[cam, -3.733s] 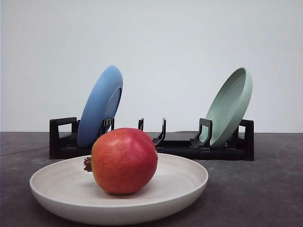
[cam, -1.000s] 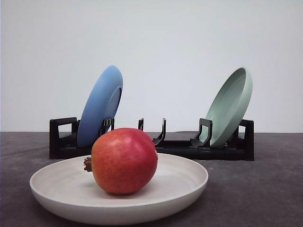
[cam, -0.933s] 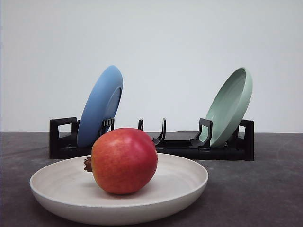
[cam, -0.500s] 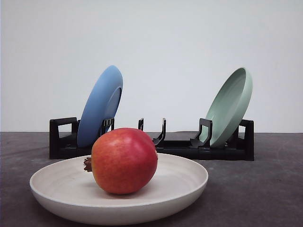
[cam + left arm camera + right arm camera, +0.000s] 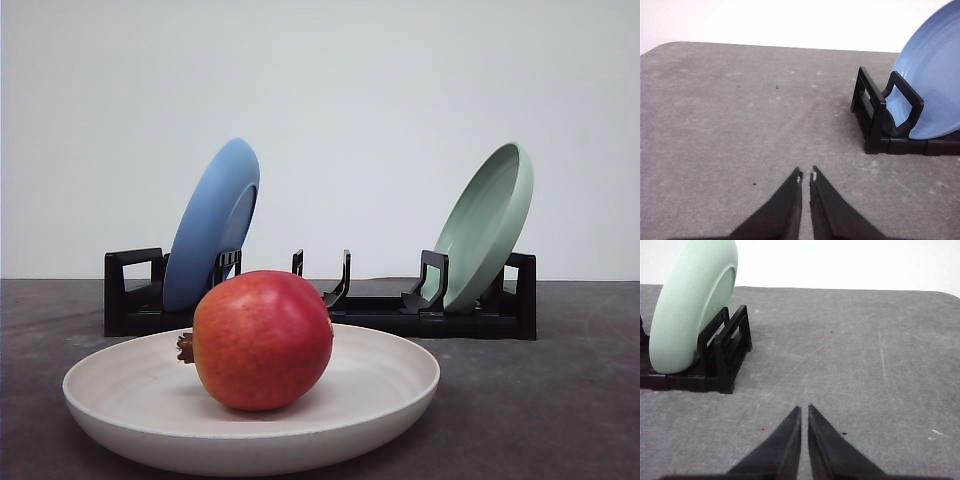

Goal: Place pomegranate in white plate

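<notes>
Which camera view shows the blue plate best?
The front view: the blue plate stands whole, tilted in the black rack. The left wrist view shows part of it, cut off at the edge.

My right gripper (image 5: pixel 804 412) hangs above the grey table (image 5: pixel 850 355), its two dark fingers (image 5: pixel 785 440) drawn together to a thin slit with nothing between them. Ahead of the tips and off to one side stands the black rack (image 5: pixel 722 357), its end frame facing me. The green plate (image 5: pixel 692 305) leans on edge in that rack, its rounded back toward my camera. The plate and rack are well apart from my fingertips. The tabletop shows faint pale scratches and a few small dark specks near my tips. A plain white wall (image 5: pixel 850 262) lies beyond the table's far edge.
</notes>
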